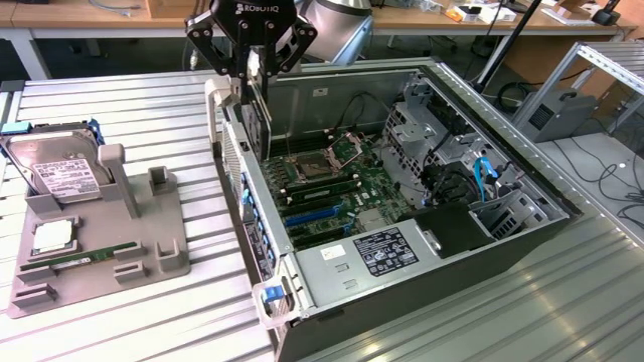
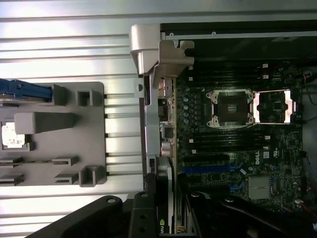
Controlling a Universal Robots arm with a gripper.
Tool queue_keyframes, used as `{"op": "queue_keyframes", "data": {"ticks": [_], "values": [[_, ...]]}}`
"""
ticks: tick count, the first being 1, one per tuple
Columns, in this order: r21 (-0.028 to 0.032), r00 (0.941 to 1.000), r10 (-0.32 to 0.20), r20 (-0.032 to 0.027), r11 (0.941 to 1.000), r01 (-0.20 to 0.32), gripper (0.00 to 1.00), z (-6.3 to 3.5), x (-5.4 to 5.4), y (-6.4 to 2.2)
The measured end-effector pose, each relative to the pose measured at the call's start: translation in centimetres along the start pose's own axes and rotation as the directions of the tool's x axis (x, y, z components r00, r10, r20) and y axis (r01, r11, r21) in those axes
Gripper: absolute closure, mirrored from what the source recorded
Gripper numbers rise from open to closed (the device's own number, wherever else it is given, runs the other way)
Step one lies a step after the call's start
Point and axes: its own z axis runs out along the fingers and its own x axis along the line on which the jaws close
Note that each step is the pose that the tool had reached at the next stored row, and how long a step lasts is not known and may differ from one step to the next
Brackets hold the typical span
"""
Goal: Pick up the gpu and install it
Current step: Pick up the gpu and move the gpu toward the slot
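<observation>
At the worktop's [image 1: 121,98] edge on the exterior view's left lies a grey holder [image 1: 151,249]. A silver hard drive [image 1: 62,175] leans in its rear slot. In front of the drive, a square processor chip [image 1: 50,235] and a narrow green RAM stick [image 1: 75,260] lie flat in their recesses.

Next to the holder, the arm reaches straight down from above with its wrist vertical. The pincer [image 1: 256,75] is clamped on the gpu [image 1: 259,113], one finger on each face. The card hangs upright and edge-on, just inside the wall of the open computer case [image 1: 453,264] that faces the holder. Its lower end is down among the case's parts; whether it sits in a slot cannot be told. In the wrist view the gpu [image 2: 167,124] runs along that wall, with its silver bracket at the far end from the pincer [image 2: 166,208].

Further right, the case lies on its side near the middle of the ribbed metal worktop, showing the motherboard [image 1: 332,188] and an open processor socket [image 1: 307,167].

Behind stand wooden desks [image 1: 101,19]. Beyond the worktop's edge on the exterior view's right are an aluminium frame [image 1: 604,68], a grey box [image 1: 559,113] and loose cables.
</observation>
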Motion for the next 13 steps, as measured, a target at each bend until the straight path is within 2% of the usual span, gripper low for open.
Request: {"op": "queue_keyframes", "data": {"ticks": [13], "values": [[0.0,1.0,0.0,0.0,1.0,0.0,0.73,0.02,-0.66,0.03]]}}
